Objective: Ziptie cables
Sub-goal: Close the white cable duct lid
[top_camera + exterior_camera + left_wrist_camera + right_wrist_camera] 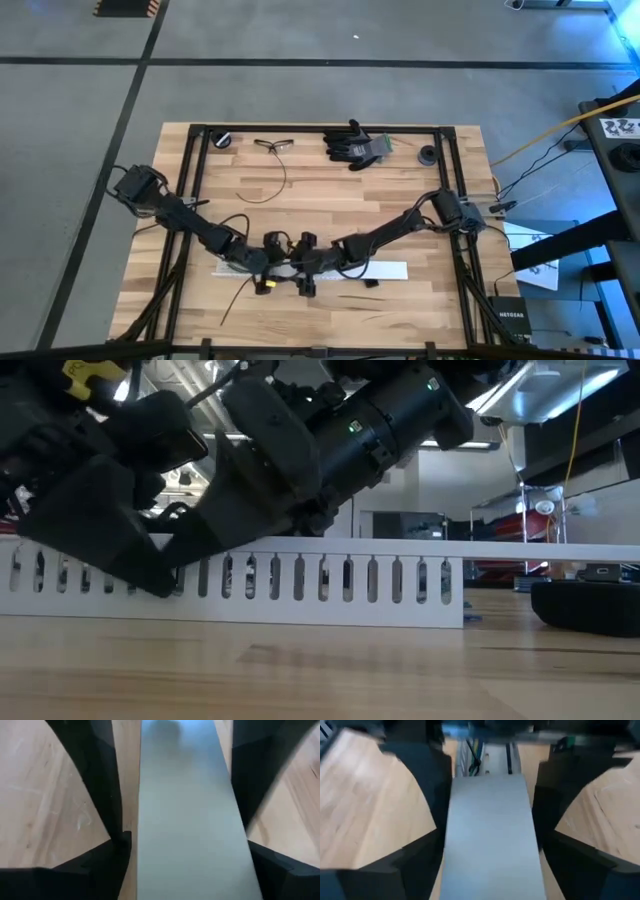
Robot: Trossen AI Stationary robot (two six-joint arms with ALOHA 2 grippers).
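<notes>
A white slotted cable duct lies along the table's near part and shows its side wall in the low view point(400, 575). My left gripper point(272, 264) point(180, 780) is open astride it, with bare wood showing beside one finger. My right gripper point(306, 264) point(490, 795) is open astride it just to the right. Past the duct's white face, the right wrist view shows green and blue cables point(471, 757) and a thin black ziptie point(509, 762). Another black ziptie point(232, 302) lies on the wood near the left gripper. My left gripper touches nothing that shows. My right gripper has its fingers point(437, 805) close against the duct's two long edges point(455, 820), coming from above and across the duct. I cannot tell whether they touch it. The duct rests on the table.
Along the far side lie safety glasses point(273, 145), black gloves point(355, 147), two small black round things point(222, 138) point(428, 155) and a thin dark loop point(265, 185). A black frame point(195, 180) borders the table. Bare wood shows between the loop and the arms.
</notes>
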